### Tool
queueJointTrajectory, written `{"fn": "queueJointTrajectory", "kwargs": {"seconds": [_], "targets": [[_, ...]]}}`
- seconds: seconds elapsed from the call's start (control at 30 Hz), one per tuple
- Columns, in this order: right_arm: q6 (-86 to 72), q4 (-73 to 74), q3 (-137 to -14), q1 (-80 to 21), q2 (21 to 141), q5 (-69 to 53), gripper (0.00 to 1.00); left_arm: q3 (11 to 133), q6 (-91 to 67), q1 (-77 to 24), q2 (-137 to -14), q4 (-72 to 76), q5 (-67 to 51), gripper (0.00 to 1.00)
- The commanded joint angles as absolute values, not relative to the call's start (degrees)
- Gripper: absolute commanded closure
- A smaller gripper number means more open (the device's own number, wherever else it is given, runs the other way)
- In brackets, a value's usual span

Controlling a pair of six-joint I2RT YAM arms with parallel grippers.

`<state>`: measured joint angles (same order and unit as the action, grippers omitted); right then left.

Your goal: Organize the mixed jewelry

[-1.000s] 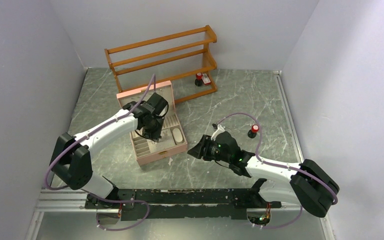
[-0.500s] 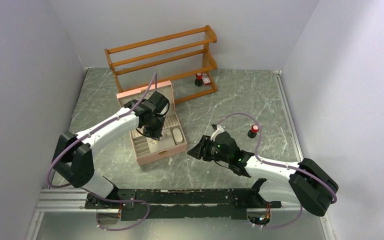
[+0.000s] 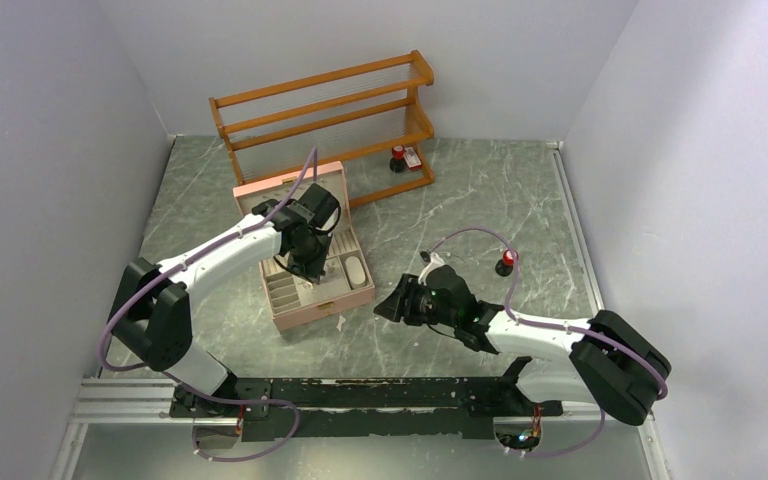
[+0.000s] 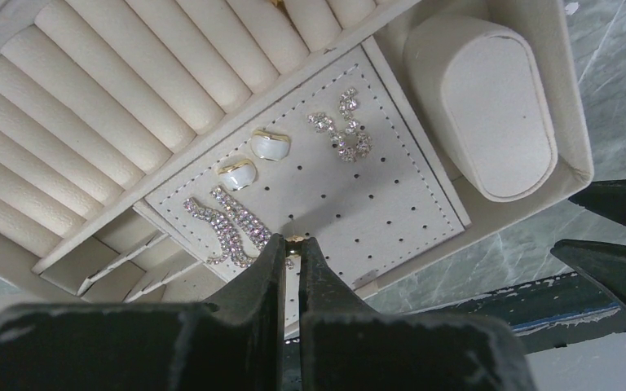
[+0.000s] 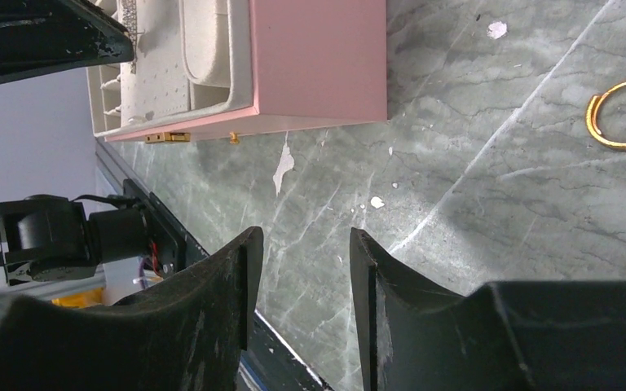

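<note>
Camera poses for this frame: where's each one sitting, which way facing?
Top external: high behind the bases, looking down at the table, wooden rack and pink box; left arm and right arm whole.
Left wrist: on the left arm, looking down into the box at the earring panel; left end effector shut on a tiny gold piece.
Right wrist: on the right arm, low, looking along the table at the box's outer wall and a gold ring; right end effector open.
Shared: all three show the pink box.

Pale lilac walls [image 3: 50,120] box in a green marble tabletop [image 3: 480,190] — wooden rack [image 3: 320,81] at back.
</note>
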<state>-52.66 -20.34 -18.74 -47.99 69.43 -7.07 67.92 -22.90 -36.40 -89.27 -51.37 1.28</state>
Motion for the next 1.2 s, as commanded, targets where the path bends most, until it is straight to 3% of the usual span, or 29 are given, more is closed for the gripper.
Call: {"fn": "queueJointTrajectory", "kwargs": {"seconds": [0.0, 0.27, 0.77, 1.17], "targets": [[-52.4, -22.1, -19.8, -48.4, 69.9, -6.4, 0.53, 68.9, -22.2, -36.0, -89.6, -52.9, 1.2, 0.95], [-52.4, -21.8, -19.8, -48.4, 69.7, -6.2, 0.53, 68.6, -21.9, -36.0, -90.4, -52.2, 0.7, 0.95], [-52.2, -21.3, -19.9, -48.4, 68.8, -6.0, 0.53, 69.2, -21.9, -36.0, -89.1, -51.2, -1.0, 0.73], [-50.4, -16.8, -22.8, -48.4, 66.4, -4.1, 0.53, 70.7, -22.1, -36.0, -86.3, -50.3, -0.1, 0.71]]}}
